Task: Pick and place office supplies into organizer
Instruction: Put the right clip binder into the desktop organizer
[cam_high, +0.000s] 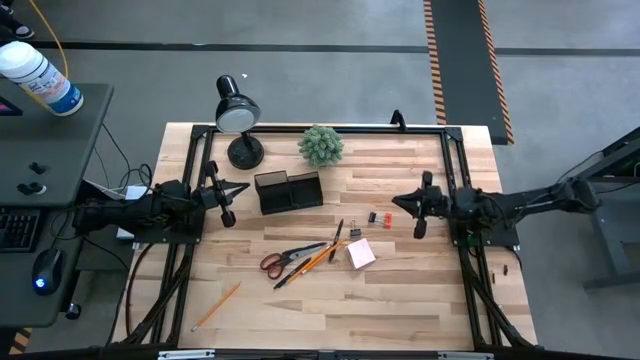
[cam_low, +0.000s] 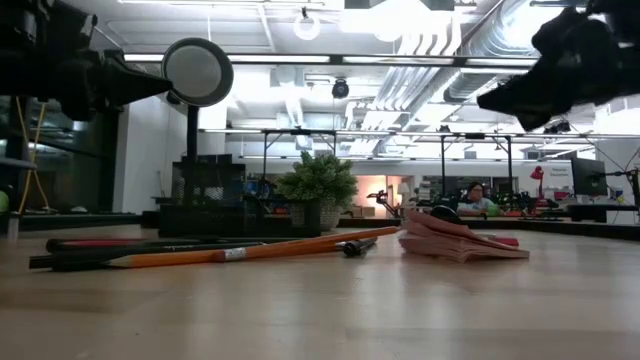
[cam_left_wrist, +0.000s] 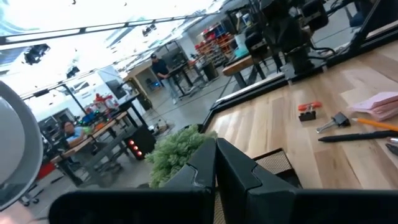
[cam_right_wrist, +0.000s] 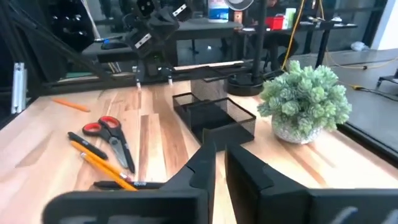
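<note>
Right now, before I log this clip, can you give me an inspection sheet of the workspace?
Surface: wooden table, mostly bare toward the front.
Job's things: scissors, pencils, pen, pink notepad and two small clips lie loose mid-table; one pencil lies apart near the front left; organizer looks empty.
Clutter: desk lamp, potted plant.
Grippers: left gripper shut, beside the organizer; right gripper slightly parted, empty, right of the clips.
Cables: some beside the side desk.
Surroundings: bottle, people at benches beyond.

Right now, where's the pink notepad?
High view: the pink notepad lies flat near table centre, right of the scissors and pencils, just below the small clips.
</note>
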